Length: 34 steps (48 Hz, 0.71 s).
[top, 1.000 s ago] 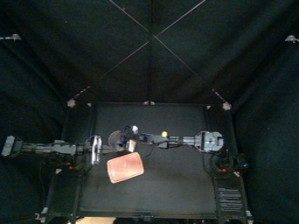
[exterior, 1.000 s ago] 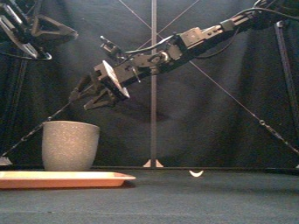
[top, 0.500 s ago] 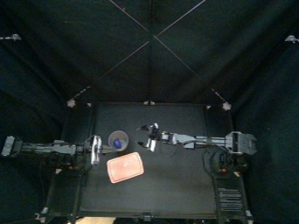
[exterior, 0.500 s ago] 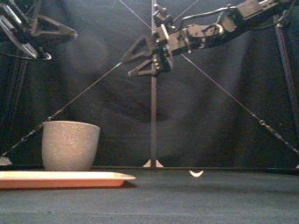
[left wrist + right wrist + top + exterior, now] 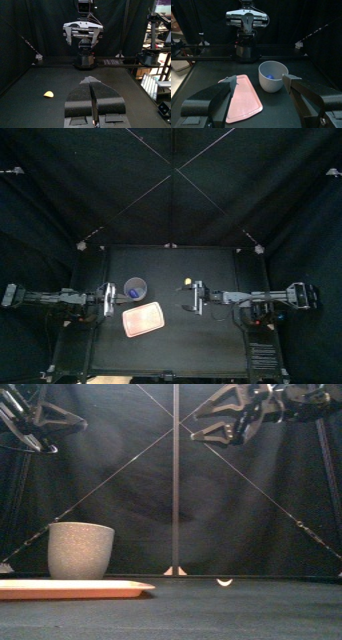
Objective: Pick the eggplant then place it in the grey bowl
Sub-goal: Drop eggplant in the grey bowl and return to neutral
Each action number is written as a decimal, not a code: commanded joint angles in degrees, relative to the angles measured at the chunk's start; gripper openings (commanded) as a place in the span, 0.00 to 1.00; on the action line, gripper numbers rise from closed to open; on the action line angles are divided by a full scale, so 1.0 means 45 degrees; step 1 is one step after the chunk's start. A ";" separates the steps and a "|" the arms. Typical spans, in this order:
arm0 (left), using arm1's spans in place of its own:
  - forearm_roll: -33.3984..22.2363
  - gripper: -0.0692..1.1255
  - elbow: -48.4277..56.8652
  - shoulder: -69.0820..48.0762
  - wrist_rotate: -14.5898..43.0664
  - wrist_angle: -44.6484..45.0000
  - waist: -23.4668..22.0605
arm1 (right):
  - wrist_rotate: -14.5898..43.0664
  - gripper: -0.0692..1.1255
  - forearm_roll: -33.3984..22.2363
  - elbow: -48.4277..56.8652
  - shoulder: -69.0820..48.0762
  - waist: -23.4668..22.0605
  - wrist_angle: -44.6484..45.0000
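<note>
Purple-blue, the eggplant (image 5: 269, 76) shows only as a small patch low inside the cup (image 5: 80, 550), so I'd judge the placing done. How its long axis lies I cannot tell, as too little of it clears the rim. The cup stands upright on the left half of the table (image 5: 201, 338), with the pink tray (image 5: 143, 318) just in front of it, the two close but seemingly not touching. From the right gripper (image 5: 194, 300) the cup lies straight ahead, toward the left side and well below, since the front view has that gripper hanging high over the table. Its jaws are spread wide with nothing between them. The left gripper (image 5: 91, 85) is much the nearer of the two, resting just beside the cup at the table's left edge with its jaws pressed together on nothing. If the eggplant ever had to come out again, either arm would have to reach down into the cup from above (a sideways approach would only meet the wall). A small yellow toy (image 5: 189, 283) lies on the table near the right gripper, a little toward the back and well apart from the cup; what it is I can't make out. No brand, label or legible writing shows on the cup, tray or toy.
</note>
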 commanded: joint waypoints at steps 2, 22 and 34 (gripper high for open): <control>0.0000 0.04 -0.0156 0.0000 -0.0020 -0.0117 0.0020 | -0.0039 0.92 -0.0039 0.1016 -0.1777 0.0078 -0.0586; 0.0020 0.04 -0.0117 -0.0059 0.0020 -0.0488 0.0020 | -0.0039 0.92 -0.0020 0.3477 -0.5488 0.0488 -0.0605; 0.0020 0.04 -0.0078 -0.0078 0.0039 -0.0508 0.0020 | -0.0039 0.92 -0.0020 0.4043 -0.6211 0.0449 -0.0605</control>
